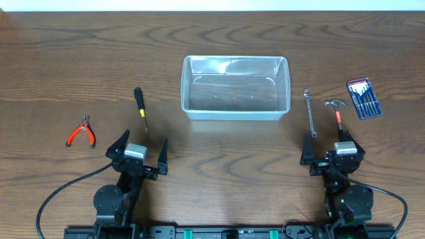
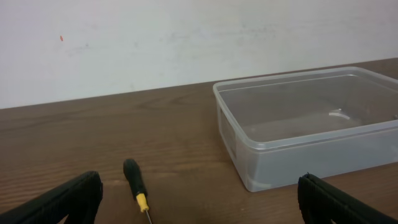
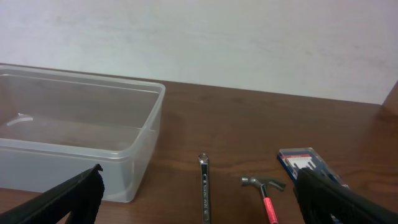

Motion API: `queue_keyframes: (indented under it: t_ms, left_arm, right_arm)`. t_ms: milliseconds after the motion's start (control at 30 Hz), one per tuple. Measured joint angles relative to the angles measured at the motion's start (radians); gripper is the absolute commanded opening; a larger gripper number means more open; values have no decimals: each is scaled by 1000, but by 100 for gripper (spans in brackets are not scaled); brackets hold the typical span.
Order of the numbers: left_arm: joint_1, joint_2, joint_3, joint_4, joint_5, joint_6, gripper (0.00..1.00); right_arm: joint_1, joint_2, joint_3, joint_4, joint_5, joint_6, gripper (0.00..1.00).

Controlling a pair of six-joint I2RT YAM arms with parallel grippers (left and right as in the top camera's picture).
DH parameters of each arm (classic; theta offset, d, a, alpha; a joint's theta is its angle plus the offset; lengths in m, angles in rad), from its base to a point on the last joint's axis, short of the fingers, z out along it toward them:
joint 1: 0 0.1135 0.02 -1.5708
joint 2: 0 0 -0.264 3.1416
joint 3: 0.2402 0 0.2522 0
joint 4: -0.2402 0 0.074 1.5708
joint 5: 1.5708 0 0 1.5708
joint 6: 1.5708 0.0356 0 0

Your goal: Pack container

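Sitting mid-table toward the far side, the container [image 1: 186, 86] is empty. The left gripper [image 1: 143, 141] and right gripper [image 1: 330, 142] hover near, jaws wide. Left should straddle the screwdriver [image 1: 140, 105] handle squarely before closing.

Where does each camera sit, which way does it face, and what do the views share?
Overhead: above the table, looking straight down at the container; the open left gripper and right gripper show at the bottom.
Left wrist: low on the left wrist, facing the wall; sees screwdriver and container; own fingers at bottom corners.
Right wrist: likewise, sees wrench, hammer, container; own fingers too.
Shared: all three show the container.
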Motion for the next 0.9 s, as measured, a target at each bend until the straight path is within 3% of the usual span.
queue_keyframes:
  t_ms: [900]
  left_arm:
    - [0,0,0,0,0,0,98]
  right_arm:
    - [0,0,0,0,-53,10,99]
